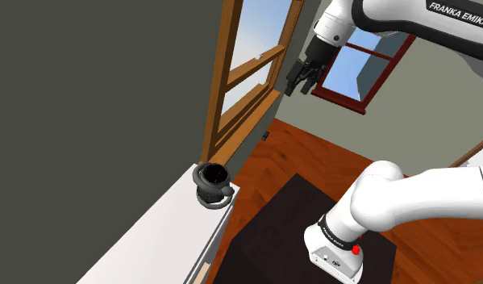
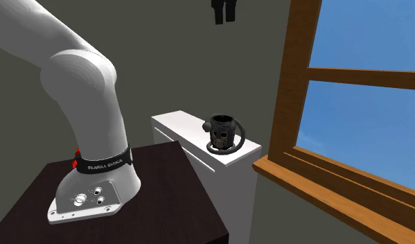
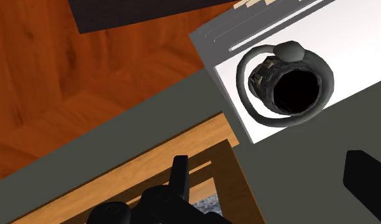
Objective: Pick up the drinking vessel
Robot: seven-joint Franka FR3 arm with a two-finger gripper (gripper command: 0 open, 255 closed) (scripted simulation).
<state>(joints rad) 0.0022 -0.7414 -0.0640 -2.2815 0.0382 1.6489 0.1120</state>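
1. One dark, round mug with a looped handle (image 1: 213, 184): upright at a corner of the white table (image 1: 147, 242).
2. Jaws: wide apart, empty, well above the mug.
3. Nothing done yet; descent, grasp, lift outstanding.

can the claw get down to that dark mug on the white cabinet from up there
Probably yes. The claw hangs open high above the dark mug, which stands alone near the white cabinet's corner with nothing over it. Only the wooden window frame close beside it needs minding.
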